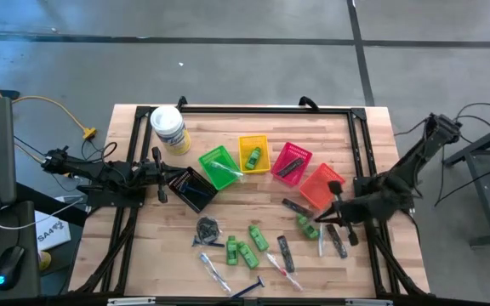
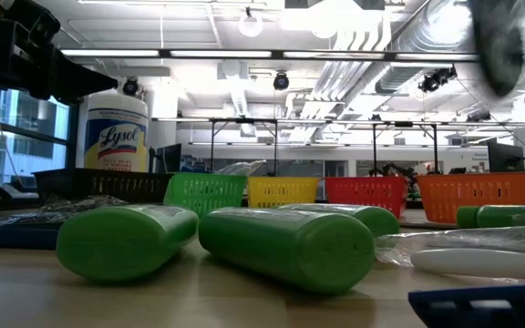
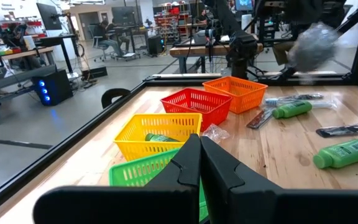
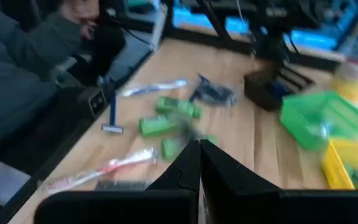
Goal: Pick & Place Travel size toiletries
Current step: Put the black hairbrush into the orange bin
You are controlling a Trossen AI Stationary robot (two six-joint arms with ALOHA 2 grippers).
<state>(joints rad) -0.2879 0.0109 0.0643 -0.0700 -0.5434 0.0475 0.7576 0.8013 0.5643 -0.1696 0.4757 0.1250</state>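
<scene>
Overhead and wrist views of a wooden worktop (image 1: 253, 200) with two arms. The left end effector (image 1: 162, 174) lies at the left side, just beside a black basket (image 1: 192, 189), its fingers (image 3: 191, 163) pressed together and holding nothing. The right end effector (image 1: 334, 212) hangs over the right side near an orange basket (image 1: 321, 185), its fingers (image 4: 194, 163) likewise closed on nothing. Five small baskets run in a row across the middle: black, green basket (image 1: 219, 167), yellow basket (image 1: 254, 154), red basket (image 1: 291, 163) and orange. One green mini bottle (image 1: 253, 156) lies inside the yellow basket, and a dark item lies in the red one. Other travel toiletries lie scattered on the near half of the worktop: green bottles (image 1: 248, 252), a dark coiled bundle (image 1: 208, 228), slim clear tubes (image 1: 214, 272), black combs (image 1: 286, 253) and a blue-handled razor (image 1: 249, 289). A white tub with a yellow label (image 1: 168, 129) stands at the far left corner. In the right wrist view a person's dark sleeve (image 4: 17, 81) shows beyond the worktop's edge.
</scene>
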